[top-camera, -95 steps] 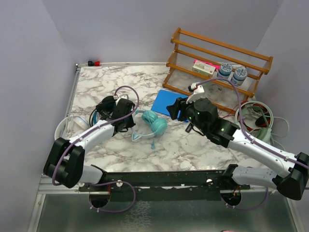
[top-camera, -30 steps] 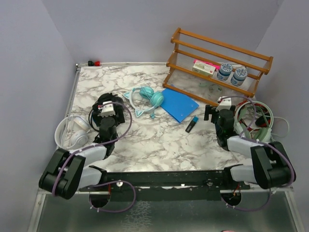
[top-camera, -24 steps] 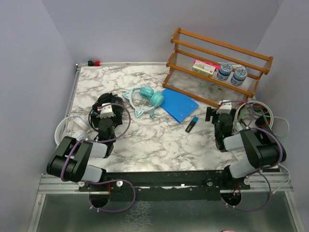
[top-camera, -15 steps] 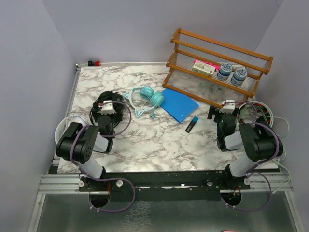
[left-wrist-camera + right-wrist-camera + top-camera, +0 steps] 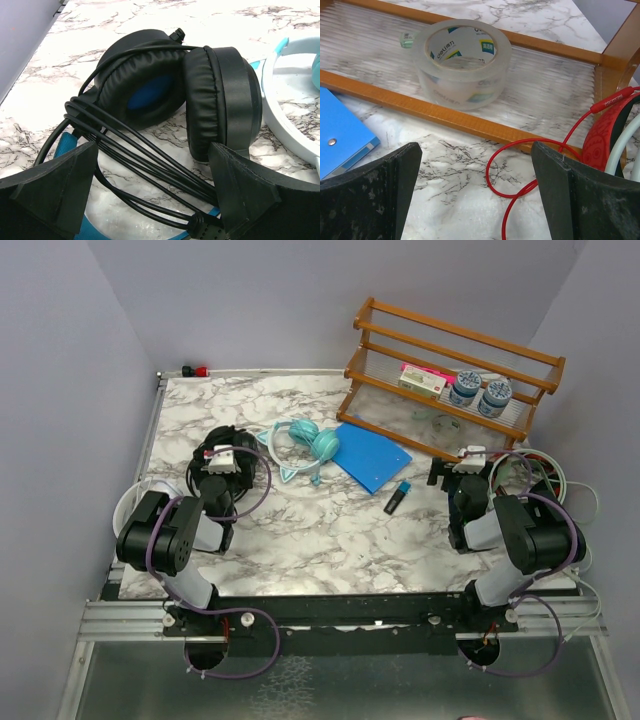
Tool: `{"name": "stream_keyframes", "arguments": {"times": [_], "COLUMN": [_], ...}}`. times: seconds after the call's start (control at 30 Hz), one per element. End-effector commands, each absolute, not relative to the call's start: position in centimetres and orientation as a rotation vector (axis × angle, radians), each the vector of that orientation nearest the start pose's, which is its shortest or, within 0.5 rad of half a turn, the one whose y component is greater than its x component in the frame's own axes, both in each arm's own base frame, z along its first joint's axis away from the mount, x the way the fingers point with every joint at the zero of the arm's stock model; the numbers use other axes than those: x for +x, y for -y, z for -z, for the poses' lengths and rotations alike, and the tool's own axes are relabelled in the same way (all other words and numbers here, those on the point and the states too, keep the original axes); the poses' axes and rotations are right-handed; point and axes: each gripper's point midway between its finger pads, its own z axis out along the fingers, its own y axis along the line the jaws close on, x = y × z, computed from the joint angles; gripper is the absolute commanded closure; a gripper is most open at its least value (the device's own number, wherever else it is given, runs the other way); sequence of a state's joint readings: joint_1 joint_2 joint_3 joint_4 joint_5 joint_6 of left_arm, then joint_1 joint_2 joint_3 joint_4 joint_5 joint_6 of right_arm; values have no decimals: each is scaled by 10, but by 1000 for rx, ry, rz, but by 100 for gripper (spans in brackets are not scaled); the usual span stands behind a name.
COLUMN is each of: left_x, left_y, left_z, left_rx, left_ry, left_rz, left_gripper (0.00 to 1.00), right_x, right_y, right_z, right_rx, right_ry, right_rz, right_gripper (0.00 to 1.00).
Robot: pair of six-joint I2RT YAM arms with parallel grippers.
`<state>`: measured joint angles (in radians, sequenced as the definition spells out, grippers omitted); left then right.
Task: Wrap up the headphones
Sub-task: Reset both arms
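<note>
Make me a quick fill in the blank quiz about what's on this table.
1. The black headphones have ear cups that are ____ inside.
2. The clear roll on the wooden rack is a roll of ____.
3. The loose cable looping on the marble in front of that rack is coloured ____.
Missing words: blue; tape; red.

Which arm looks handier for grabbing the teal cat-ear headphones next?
Probably the left. The left gripper sits beside the teal headphones, open; the right gripper is farther off, past the blue folder, facing the wooden rack.
</note>
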<state>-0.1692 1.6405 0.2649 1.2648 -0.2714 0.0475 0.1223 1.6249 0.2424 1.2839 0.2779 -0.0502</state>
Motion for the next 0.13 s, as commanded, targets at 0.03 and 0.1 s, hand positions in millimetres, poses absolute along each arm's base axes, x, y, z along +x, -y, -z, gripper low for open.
{"name": "stream_keyframes", "arguments": {"times": [0.03, 0.1], "left_x": [390, 389], "left_y": [22, 21], "left_z": [-77, -77], "left_rx": [21, 17], "left_ry": [-1692, -1693], "left_rz": [-93, -90], "left_gripper": [1, 1], "right_x": [381, 381], "right_y": [4, 4], "right_z": [-88, -88], "right_rx": [68, 68], "right_ry": [-1643, -1642], "right_rz": [165, 165], "right_gripper": [0, 0]}}
